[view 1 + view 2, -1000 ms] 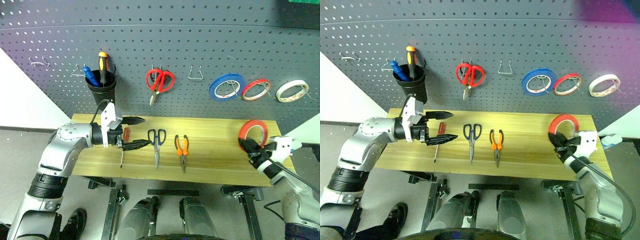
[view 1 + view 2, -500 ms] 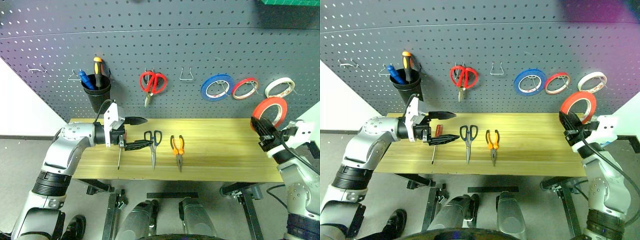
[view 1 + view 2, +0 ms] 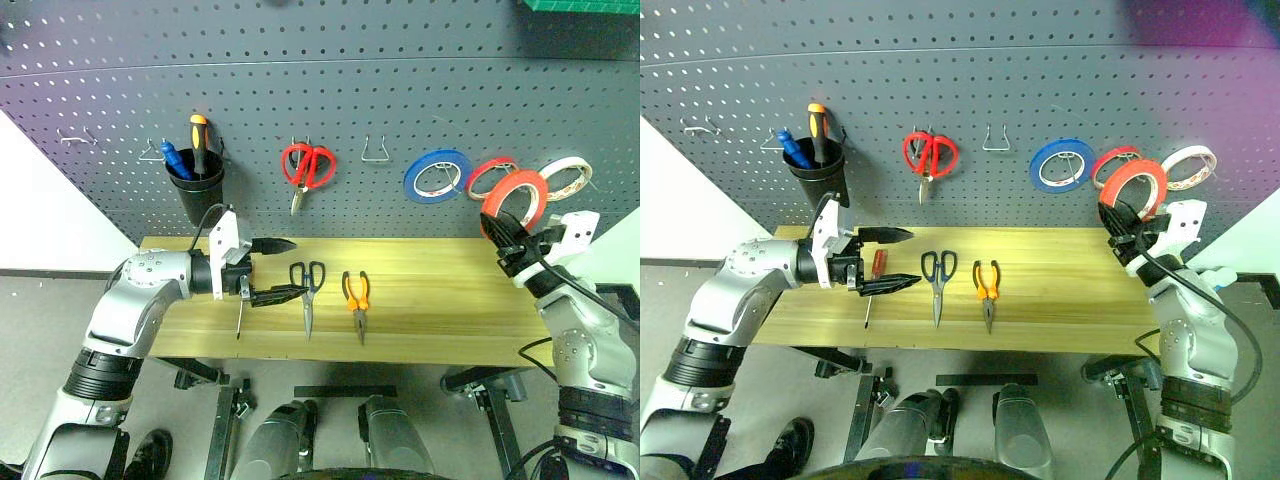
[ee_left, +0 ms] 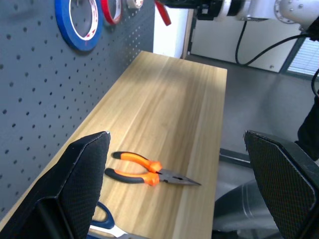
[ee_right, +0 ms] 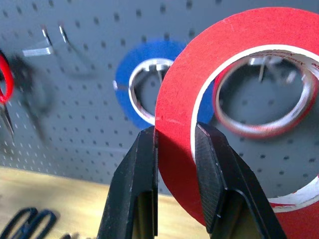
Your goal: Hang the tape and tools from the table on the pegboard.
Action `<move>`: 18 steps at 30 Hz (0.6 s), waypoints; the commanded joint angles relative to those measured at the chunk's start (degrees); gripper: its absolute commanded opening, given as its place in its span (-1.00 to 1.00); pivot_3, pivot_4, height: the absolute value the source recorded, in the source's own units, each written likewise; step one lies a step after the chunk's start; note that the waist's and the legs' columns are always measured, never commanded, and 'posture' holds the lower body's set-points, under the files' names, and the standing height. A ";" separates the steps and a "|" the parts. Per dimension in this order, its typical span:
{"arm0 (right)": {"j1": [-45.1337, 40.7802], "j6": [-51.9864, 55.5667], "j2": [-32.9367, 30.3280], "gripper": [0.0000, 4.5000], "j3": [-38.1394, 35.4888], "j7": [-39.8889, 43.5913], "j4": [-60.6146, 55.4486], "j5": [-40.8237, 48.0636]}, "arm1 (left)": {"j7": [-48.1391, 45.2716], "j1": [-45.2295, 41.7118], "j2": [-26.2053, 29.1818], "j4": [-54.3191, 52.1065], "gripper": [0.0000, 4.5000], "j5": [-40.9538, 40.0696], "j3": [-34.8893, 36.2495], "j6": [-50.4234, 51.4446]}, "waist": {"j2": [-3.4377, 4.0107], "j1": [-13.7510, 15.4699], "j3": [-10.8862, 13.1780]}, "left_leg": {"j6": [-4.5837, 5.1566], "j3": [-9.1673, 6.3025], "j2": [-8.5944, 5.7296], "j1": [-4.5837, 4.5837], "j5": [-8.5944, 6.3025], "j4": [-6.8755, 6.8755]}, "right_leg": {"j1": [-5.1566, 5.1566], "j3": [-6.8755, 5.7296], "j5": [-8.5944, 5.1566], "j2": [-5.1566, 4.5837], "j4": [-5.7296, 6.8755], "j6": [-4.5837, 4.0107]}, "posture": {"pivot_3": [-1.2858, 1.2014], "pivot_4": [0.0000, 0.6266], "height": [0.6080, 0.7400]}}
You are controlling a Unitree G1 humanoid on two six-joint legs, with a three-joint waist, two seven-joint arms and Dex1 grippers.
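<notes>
Head views: none of the task's items hangs yet. The right gripper (image 3: 508, 235) is clamped on the red tape (image 3: 517, 197), lifted off the desk (image 3: 430, 300) and held up in front of the pegboard (image 3: 330, 90), overlapping the red roll (image 3: 486, 176) already hung there, between the blue roll (image 3: 438, 174) and the white roll (image 3: 567, 178); whether it has reached a hook cannot be told. Pliers (image 3: 356, 296), dark-handled scissors (image 3: 309, 287) and the red-handled screwdriver (image 3: 243, 300) lie on the desk, so three tools remain. The left gripper (image 3: 277, 268) hovers wide open, empty, high above the desk. A bare wire hook (image 3: 375, 150) sits beside the red scissors (image 3: 309, 167). Left wrist view: open fingers (image 4: 75, 184) frame the pliers on the planks; the scissors are cut off at the edge, only a blue handle loop and part of the blades showing. Right wrist view: both fingers (image 5: 135, 184) pinch the tape's band; hooks behind are blurred, and the target hook is hard to pick out.
</notes>
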 commanded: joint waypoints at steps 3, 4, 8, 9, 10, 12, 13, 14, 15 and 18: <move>-5.92 -5.89 -1.91 -0.70 1.28 1.65 7.23 -3.25 | 0.65 0.72 1.12 -3.58 1.00 -1.33 1.58 0.82 | 0.01 -0.08 -0.03 | -0.01 0.01 0.03 0.00 0.01 0.00 | 0.00 0.02 0.02 0.04 0.01 -0.01 | -0.07 -0.65 1.00; -6.74 -6.45 -1.98 -0.70 1.40 1.85 8.68 -3.51 | 0.80 0.87 1.19 -3.90 1.00 -1.44 1.66 1.01 | 0.01 -0.05 -0.04 | -0.02 0.04 0.05 0.01 0.01 0.00 | -0.01 0.04 0.03 0.06 0.01 -0.03 | -0.07 -0.65 1.00; -9.60 -8.34 -2.20 -0.54 1.80 3.32 14.39 -4.14 | 1.22 1.48 1.38 -4.86 1.00 -1.76 1.83 1.67 | 0.01 0.10 -0.05 | -0.03 0.04 0.11 0.01 0.02 -0.02 | -0.03 0.06 0.05 0.14 0.01 -0.06 | -0.07 -0.63 1.00; -9.98 -7.95 -2.12 -0.36 1.56 4.14 15.14 -3.35 | 1.32 1.63 1.46 -5.10 1.00 -1.85 1.88 1.77 | 0.01 0.14 -0.05 | -0.03 0.05 0.11 0.01 0.02 -0.02 | -0.03 0.06 0.05 0.14 0.01 -0.07 | -0.06 -0.63 1.00; -10.37 -8.22 -2.03 -0.27 1.62 4.29 16.02 -3.45 | 1.37 1.74 1.55 -5.17 1.00 -1.88 1.95 1.80 | 0.01 0.16 -0.05 | -0.03 0.04 0.11 0.01 0.02 -0.02 | -0.02 0.06 0.05 0.14 0.01 -0.07 | -0.06 -0.63 1.00; -10.48 -9.29 -2.09 0.01 2.35 4.45 16.83 -4.67 | 1.50 1.97 1.71 -5.29 1.00 -1.93 1.99 1.78 | 0.01 0.12 -0.06 | -0.03 0.05 0.11 0.01 0.02 0.00 | -0.01 0.06 0.06 0.14 0.01 -0.07 | -0.06 -0.62 1.00; -10.48 -9.45 -1.97 0.16 2.32 4.56 16.93 -4.68 | 1.62 2.04 1.77 -5.39 1.00 -2.01 2.00 1.84 | 0.01 0.12 -0.06 | -0.03 0.04 0.11 0.01 0.02 0.00 | -0.01 0.06 0.06 0.14 0.01 -0.08 | -0.06 -0.62 1.00; -10.49 -9.47 -1.89 0.30 2.23 4.70 16.98 -4.53 | 1.72 2.06 1.82 -5.48 1.00 -2.09 1.98 1.89 | 0.01 0.12 -0.06 | -0.03 0.05 0.11 0.01 0.02 0.00 | -0.01 0.06 0.06 0.14 0.01 -0.08 | -0.06 -0.62 1.00; -10.33 -9.37 -1.87 0.44 2.23 4.90 16.80 -4.40 | 1.83 2.08 1.85 -5.51 1.00 -2.16 1.98 1.93 | 0.01 0.12 -0.06 | -0.03 0.04 0.12 0.01 0.02 -0.01 | -0.02 0.06 0.06 0.15 0.01 -0.08 | -0.06 -0.62 1.00; -9.03 -8.18 -1.65 0.86 2.53 5.74 15.58 -3.78 | 1.95 2.16 1.93 -5.47 1.00 -2.26 1.98 1.97 | 0.01 0.08 -0.06 | -0.03 0.05 0.12 0.01 0.02 -0.01 | -0.03 0.07 0.07 0.15 0.02 -0.08 | -0.06 -0.62 1.00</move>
